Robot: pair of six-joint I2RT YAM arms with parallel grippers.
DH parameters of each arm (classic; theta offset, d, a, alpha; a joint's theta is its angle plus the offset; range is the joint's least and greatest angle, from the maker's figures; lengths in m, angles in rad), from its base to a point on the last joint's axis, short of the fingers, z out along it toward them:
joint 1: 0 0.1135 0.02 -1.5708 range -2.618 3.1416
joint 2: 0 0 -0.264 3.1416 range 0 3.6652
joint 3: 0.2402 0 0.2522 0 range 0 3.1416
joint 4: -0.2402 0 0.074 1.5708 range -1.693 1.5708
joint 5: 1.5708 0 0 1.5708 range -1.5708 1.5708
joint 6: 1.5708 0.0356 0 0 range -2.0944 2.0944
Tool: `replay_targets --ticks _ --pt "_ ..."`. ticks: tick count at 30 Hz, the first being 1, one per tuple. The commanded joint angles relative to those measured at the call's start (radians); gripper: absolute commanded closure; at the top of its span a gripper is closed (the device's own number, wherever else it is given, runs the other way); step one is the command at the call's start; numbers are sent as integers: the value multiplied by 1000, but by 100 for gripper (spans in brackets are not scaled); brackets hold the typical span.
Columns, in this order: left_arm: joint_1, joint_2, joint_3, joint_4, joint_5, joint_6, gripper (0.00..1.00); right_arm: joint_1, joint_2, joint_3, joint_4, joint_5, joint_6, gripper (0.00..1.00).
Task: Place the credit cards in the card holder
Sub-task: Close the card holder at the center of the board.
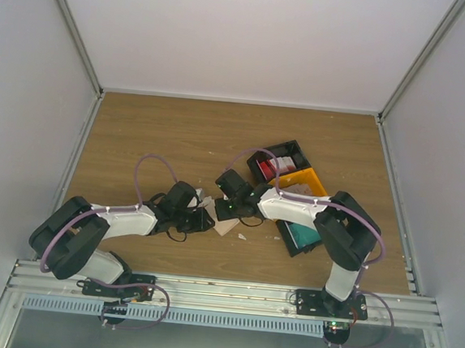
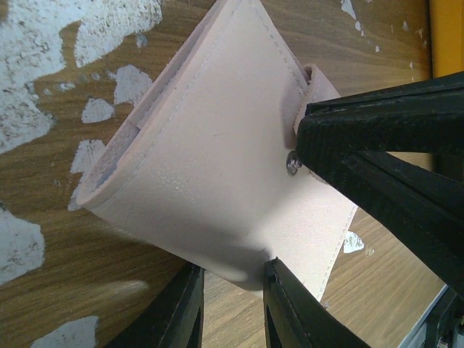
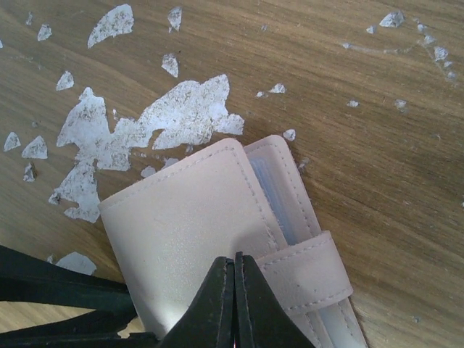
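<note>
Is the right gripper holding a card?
No, the right gripper is shut tight on nothing, its tip at the wallet.

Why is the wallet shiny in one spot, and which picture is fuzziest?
Right wrist view: light glints off the card holder beside the shut right end effector. Left wrist view, the fuzziest: the left end effector looks soft, too near the lens, with shadow there. Top view: everything small and dim.

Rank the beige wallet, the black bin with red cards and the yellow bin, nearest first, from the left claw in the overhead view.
1. The card holder: at the left gripper, mid-table.
2. The black bin: back and to the right.
3. The yellow bin: beside it, further right.
</note>
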Motion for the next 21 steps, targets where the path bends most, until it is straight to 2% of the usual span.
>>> replay_targets --ticks 1,8,21 --pt "-5 22 -13 27 -13 1 74 24 43 18 -7 20 2 99" --pt "-4 33 -13 37 -15 -7 77 44 67 22 -26 25 10 99" --pt "10 45 -17 50 -16 -22 78 45 41 -95 55 -77 68 99"
